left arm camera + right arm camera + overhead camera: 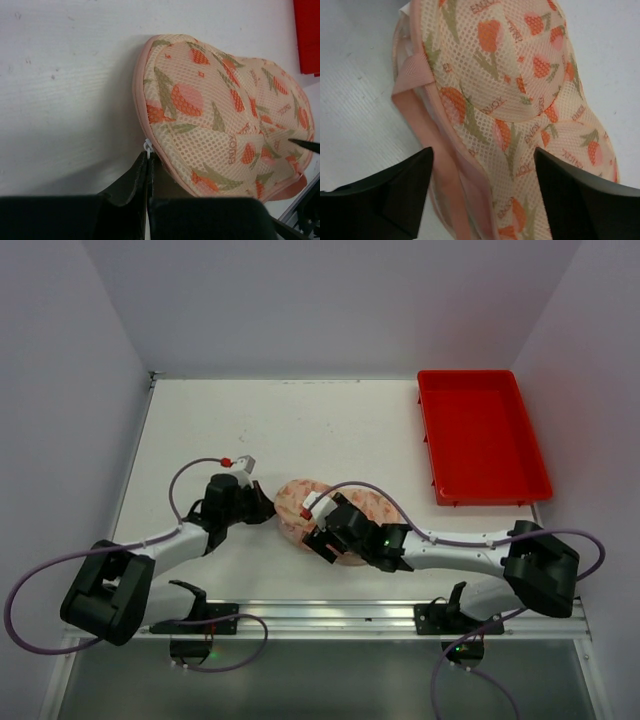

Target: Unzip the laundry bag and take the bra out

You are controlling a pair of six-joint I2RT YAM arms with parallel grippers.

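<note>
1. My left hand (148, 159) is pinched together on the white zipper pull (147, 146) at the edge of the laundry bag (298, 500).
2. My right hand (482, 167) is spread apart, straddling that bag in the middle of the tabletop (330, 430).
3. Farther right sits 1 red tray (480, 435).

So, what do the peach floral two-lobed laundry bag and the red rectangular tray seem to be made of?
The laundry bag: soft matte mesh fabric, probably synthetic; open holes show, with woven pink edge tape. The red tray: likely rigid moulded plastic, smooth with slight sheen.
</note>
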